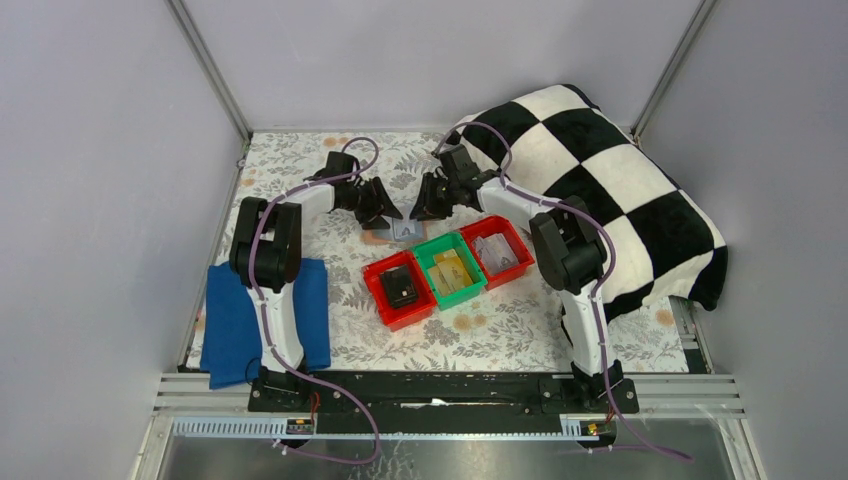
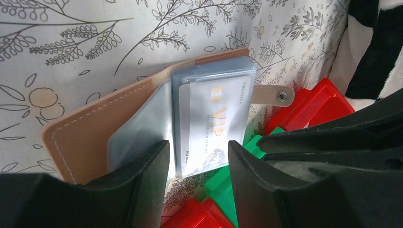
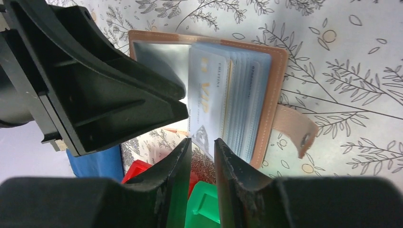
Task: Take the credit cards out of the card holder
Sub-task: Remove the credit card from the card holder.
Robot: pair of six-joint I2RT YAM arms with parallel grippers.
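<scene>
Top external view: the card holder (image 1: 404, 229) lies open on the floral surface (image 1: 500, 330), just behind the green bin (image 1: 437, 244) and between both arms. Bare room lies behind it toward the back wall, while a chequered blanket (image 1: 620, 180) crowds the right. The left end effector (image 2: 197, 156) stands spread over the holder's clear sleeves. The right end effector (image 3: 202, 142) is narrowly parted at the corner of the top credit card (image 3: 205, 95), pinching nothing. Gold "VIP" reads on that card; the smaller print is illegible.
</scene>
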